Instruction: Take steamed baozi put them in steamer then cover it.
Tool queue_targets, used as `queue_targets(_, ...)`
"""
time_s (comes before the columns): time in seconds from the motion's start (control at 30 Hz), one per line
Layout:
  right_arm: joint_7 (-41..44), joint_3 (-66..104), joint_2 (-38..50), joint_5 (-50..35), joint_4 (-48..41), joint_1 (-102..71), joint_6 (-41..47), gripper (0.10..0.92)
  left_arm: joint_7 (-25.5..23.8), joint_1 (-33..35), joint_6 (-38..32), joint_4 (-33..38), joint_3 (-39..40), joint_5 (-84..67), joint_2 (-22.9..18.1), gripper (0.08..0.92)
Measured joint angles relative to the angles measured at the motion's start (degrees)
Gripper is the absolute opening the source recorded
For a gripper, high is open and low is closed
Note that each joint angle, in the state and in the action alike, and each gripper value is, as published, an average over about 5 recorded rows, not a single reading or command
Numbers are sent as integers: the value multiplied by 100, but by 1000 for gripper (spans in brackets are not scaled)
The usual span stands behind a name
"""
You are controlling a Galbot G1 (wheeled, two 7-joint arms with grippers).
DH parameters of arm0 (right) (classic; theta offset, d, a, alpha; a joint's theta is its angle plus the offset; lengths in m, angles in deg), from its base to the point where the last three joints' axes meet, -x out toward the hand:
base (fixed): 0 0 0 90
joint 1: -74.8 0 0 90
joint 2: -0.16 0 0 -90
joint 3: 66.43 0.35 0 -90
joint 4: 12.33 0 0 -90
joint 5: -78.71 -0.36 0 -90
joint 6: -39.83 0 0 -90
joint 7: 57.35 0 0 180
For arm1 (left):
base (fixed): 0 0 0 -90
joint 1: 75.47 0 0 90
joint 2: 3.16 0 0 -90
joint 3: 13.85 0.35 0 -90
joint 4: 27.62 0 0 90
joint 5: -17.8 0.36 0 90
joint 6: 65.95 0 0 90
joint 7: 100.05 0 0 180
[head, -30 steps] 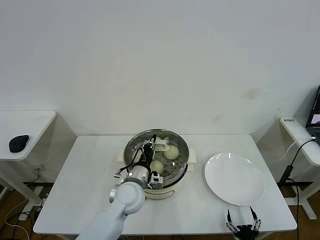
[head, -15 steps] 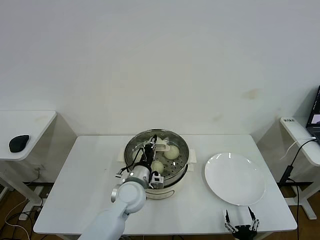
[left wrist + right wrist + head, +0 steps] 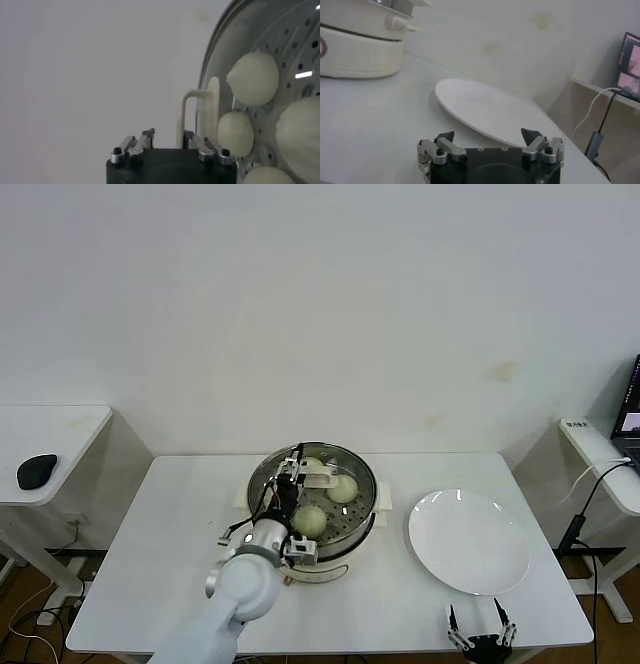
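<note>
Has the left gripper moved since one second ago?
Yes. In the head view the left gripper has shifted toward the robot's left, nearer the left rim of the steamer, and it has opened.

Lit evenly and brightly from overhead; soft shadows only. Glare on the steel steamer [image 3: 313, 496] rim toward twelve o'clock. Soft, hazy blur across the wall in both wrist views.
</note>
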Motion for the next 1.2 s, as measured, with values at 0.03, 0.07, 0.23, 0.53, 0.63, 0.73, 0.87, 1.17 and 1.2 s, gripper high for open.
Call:
queue_targets(0.03, 0, 1, 0, 0, 11, -5, 0, 823, 26, 74, -4, 94, -32, -81, 48, 616)
queue_targets(0.07, 0, 2, 1, 0, 22, -10, 0, 823, 56, 155, -9, 196, -68, -174, 100, 642)
queue_targets(0.23, 12, -18, 3, 7, 63, -38, -3, 823, 264, 693, -44, 802, -313, -817, 382, 785)
queue_targets(0.53, 124, -127, 78, -25, 212, -117, 42, 823, 830, 2384, -486, 1819, -1343, -2699, 720, 823)
queue_targets(0.63, 177, -191, 154, -116, 320, -161, 104, 823, 1078, 2967, -983, 1900, -1842, -3573, 660, 823)
queue_targets(0.73, 234, -248, 271, -238, 457, -222, 185, 823, 1315, 3490, -1579, 1874, -2299, -4470, 522, 823)
queue_targets(0.87, 318, -319, 479, -446, 676, -335, 306, 823, 1560, 4115, -2158, 1782, -2748, -5593, 314, 823)
queue_targets(1.17, 549, -477, 887, -977, 1113, -585, 426, 823, 1777, 4885, -2857, 1488, -3256, -7142, -160, 823)
queue_targets(1.2, 570, -494, 917, -1025, 1152, -604, 440, 823, 1782, 4933, -2927, 1442, -3295, -7248, -213, 823)
